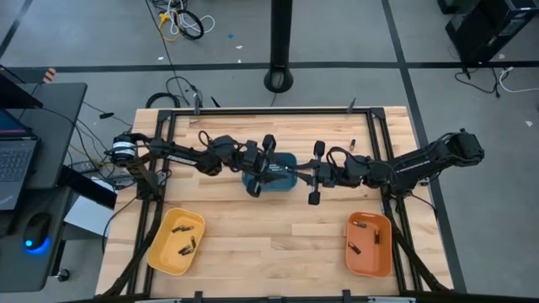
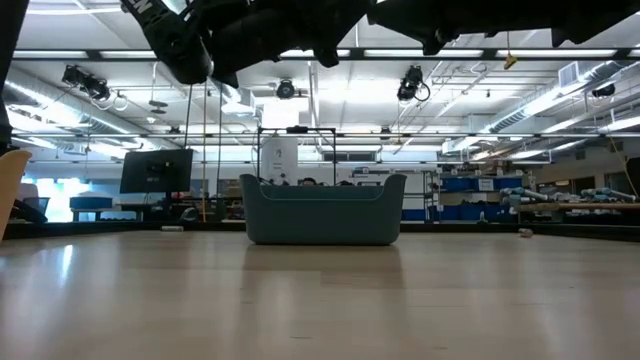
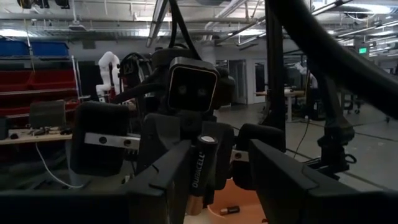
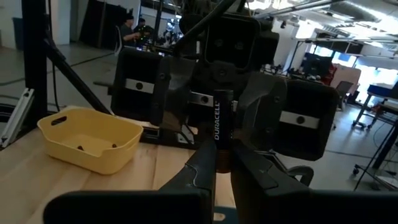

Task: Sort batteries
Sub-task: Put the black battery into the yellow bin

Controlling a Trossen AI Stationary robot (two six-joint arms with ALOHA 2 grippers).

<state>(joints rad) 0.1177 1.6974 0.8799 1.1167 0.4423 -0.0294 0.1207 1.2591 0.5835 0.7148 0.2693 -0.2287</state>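
One battery (image 4: 222, 127), a dark upright cell with white lettering, hangs in the air between my two grippers above the blue bin (image 1: 271, 179). My right gripper (image 4: 222, 163) is shut on it. My left gripper (image 3: 217, 163) faces it from the table's left and is open, with a finger on either side of the same battery (image 3: 201, 163). Whether those fingers touch it, I cannot tell. More batteries lie in the yellow tray (image 1: 175, 242) and the orange tray (image 1: 369, 245). One cell (image 1: 353, 145) lies loose on the table. My right gripper pinches the battery's lower part (image 4: 221, 155) between its two fingers (image 4: 198, 167). It comes level from the table's right, with the fingers lying across the cell. The battery stands upright and is lifted clear above the blue bin.
The blue bin (image 2: 322, 210) stands at the table's middle under both arms. The yellow tray (image 4: 90, 140) sits near the left front corner and the orange tray (image 3: 245, 198) near the right front. A black frame (image 1: 253, 112) edges the table. Bare wood lies between the trays.
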